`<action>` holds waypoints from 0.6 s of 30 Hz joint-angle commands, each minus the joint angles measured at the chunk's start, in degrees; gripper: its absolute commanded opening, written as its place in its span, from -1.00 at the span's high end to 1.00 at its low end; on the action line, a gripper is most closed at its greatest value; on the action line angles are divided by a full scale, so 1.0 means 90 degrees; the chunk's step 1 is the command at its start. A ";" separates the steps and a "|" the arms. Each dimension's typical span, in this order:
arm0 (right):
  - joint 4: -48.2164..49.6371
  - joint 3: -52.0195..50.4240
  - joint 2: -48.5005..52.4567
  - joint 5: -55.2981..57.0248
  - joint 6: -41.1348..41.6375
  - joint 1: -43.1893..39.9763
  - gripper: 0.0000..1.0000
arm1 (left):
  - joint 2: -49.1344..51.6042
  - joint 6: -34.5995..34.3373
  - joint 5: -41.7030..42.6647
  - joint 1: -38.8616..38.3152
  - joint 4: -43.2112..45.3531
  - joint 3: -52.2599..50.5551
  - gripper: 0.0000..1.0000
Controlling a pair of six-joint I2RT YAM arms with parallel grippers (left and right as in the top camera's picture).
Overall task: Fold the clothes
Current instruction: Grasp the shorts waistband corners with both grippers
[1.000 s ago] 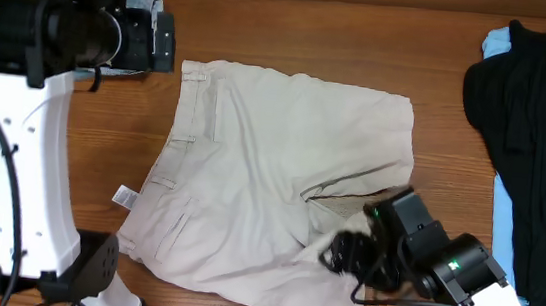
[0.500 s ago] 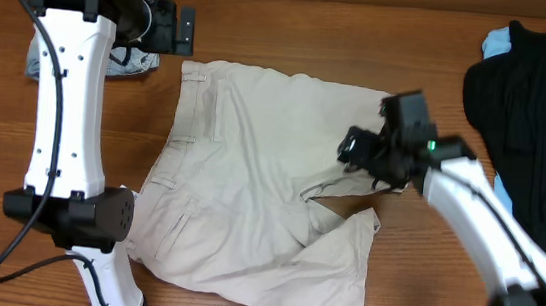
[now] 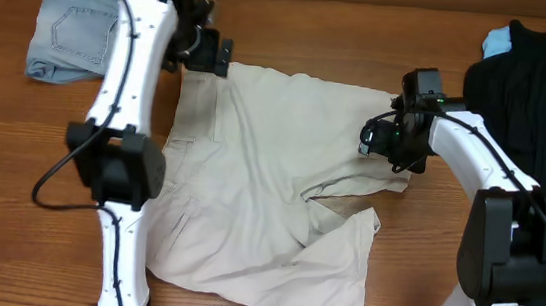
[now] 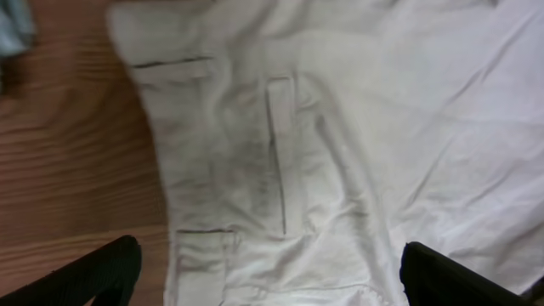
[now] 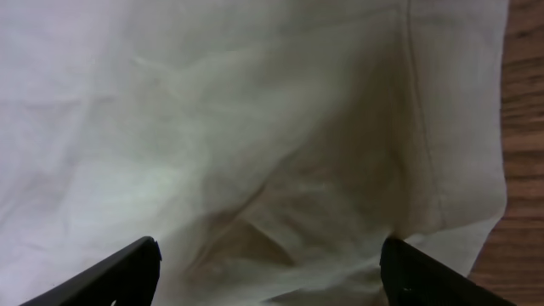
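Jaws on both arms are standing wide apart, gripping nothing. The left jaws are hanging over the waistband corner of the beige shorts (image 3: 271, 173), and the right jaws over the hem of the upper leg. The shorts are lying spread out mid-bench (image 3: 364, 41), creasing at the crotch. The cloth is looking light, limp and unbreakable; waistband corner and hem seam are offering the firmest pinch.

The black garment (image 3: 533, 118) hides most of the pale-blue garment (image 3: 498, 40), both cut by the right edge.
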 commanded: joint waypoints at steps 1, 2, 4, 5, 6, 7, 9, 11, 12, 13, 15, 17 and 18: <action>0.0002 0.0153 0.0172 0.0063 -0.0277 0.0002 -0.72 | 0.0406 0.0170 0.0177 -0.0240 -0.0005 -0.0015 -0.98; 0.0002 0.0153 0.0199 0.0068 -0.0282 0.0000 -0.71 | 0.0500 0.0168 0.0160 -0.0272 -0.0012 -0.0015 -0.99; 0.0024 0.0153 0.0223 0.0119 -0.0398 0.0000 -0.69 | 0.0724 0.0087 0.0160 -0.0301 -0.0078 -0.0015 -0.99; 0.0041 0.0153 0.0223 0.0187 -0.0398 0.0000 -0.67 | 0.0814 0.0027 0.0163 -0.0299 -0.0117 -0.0015 -1.00; 0.0075 0.0153 0.0223 0.0260 -0.0401 0.0000 -0.65 | 0.0879 -0.0049 0.0163 -0.0299 -0.0146 -0.0015 -1.00; 0.0102 0.0153 0.0223 0.0308 -0.0401 0.0002 -0.66 | 0.0952 -0.0104 0.0177 -0.0299 -0.0172 -0.0015 -1.00; 0.0180 0.0153 0.0223 0.0427 -0.0398 0.0000 -0.63 | 0.1095 -0.0121 0.0211 -0.0299 -0.0206 -0.0015 -1.00; 0.0272 0.0153 0.0223 0.0631 -0.0393 0.0002 -0.61 | 0.1212 -0.0121 0.0211 -0.0304 -0.0209 -0.0015 -1.00; 0.0323 0.0153 0.0223 0.0709 -0.0393 0.0002 -0.60 | 0.1260 -0.0119 0.0211 -0.0323 -0.0199 -0.0015 -1.00; 0.0379 0.0153 0.0223 0.0780 -0.0393 0.0002 -0.59 | 0.1326 -0.0119 0.0211 -0.0330 -0.0187 -0.0015 -1.00; 0.0515 0.0151 0.0228 0.0831 -0.0393 0.0002 -0.56 | 0.1430 -0.0117 0.0209 -0.0333 -0.0177 -0.0015 -1.00; 0.0634 0.0151 0.0294 0.0826 -0.0393 0.0002 -0.53 | 0.1557 -0.0119 0.0209 -0.0330 -0.0146 -0.0015 -1.00; 0.0658 0.0151 0.0335 0.0826 -0.0393 0.0002 -0.52 | 0.1627 -0.0119 0.0209 -0.0328 -0.0109 -0.0017 -0.99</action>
